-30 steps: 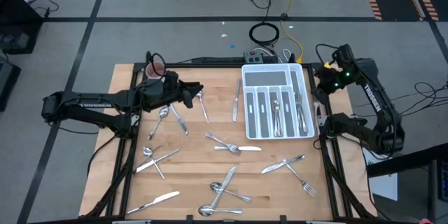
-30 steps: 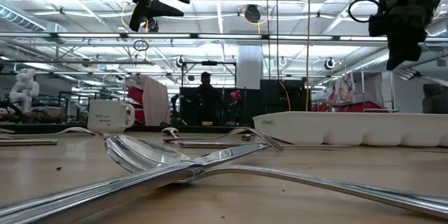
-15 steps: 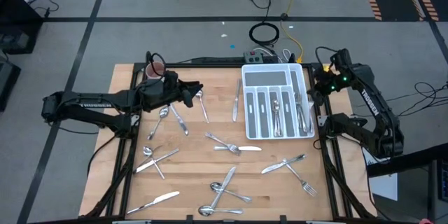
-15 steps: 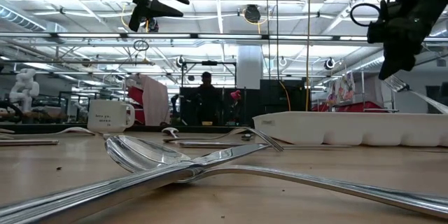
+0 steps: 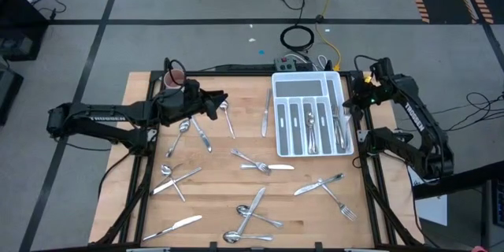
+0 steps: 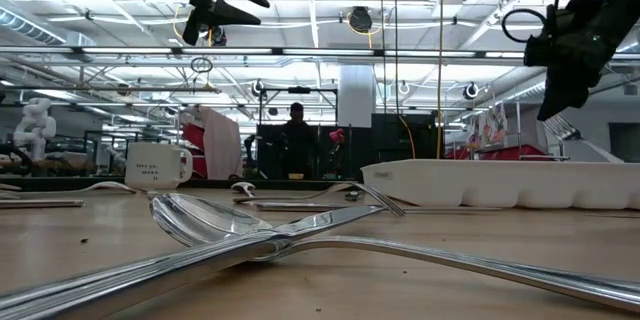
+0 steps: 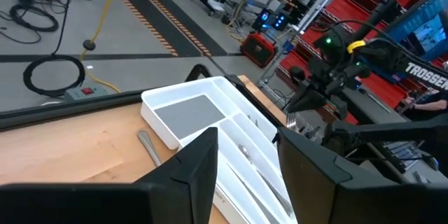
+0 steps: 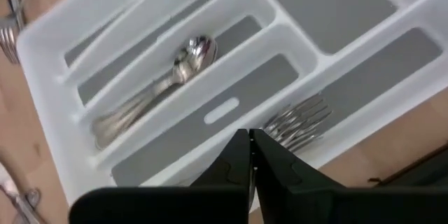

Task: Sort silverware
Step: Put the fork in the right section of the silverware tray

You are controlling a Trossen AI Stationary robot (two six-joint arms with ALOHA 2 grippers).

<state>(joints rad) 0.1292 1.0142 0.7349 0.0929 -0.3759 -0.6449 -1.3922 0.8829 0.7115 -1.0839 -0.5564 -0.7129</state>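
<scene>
Right gripper [image 8: 250, 155] hangs over the right-hand edge of the white cutlery tray [image 5: 283, 148], its fingers closed on a fork. From its own wrist view, the fork's tines show just ahead of the fingertips and a spoon [image 8: 157, 87] rests in a slot farther in. The fork's handle runs under the dark fingers and is hidden there.

Left gripper [image 5: 219, 104] sits above the far left part of the wooden table [image 5: 216, 201], beside the mug [image 5: 172, 81], jaws partly apart and empty. In its wrist view the two dark fingers [image 7: 199, 164] frame the tray with a clear gap between them.

Most of the silverware [image 5: 256, 164] still lies loose on the table — crossed pairs and single pieces scattered from the left edge to the front right. A few pieces already lie in the tray's long slots, though from above they are too small to tell apart. In the low view, a spoon and other pieces [image 6: 215, 222] fill the foreground, cut off at the picture's edges.
</scene>
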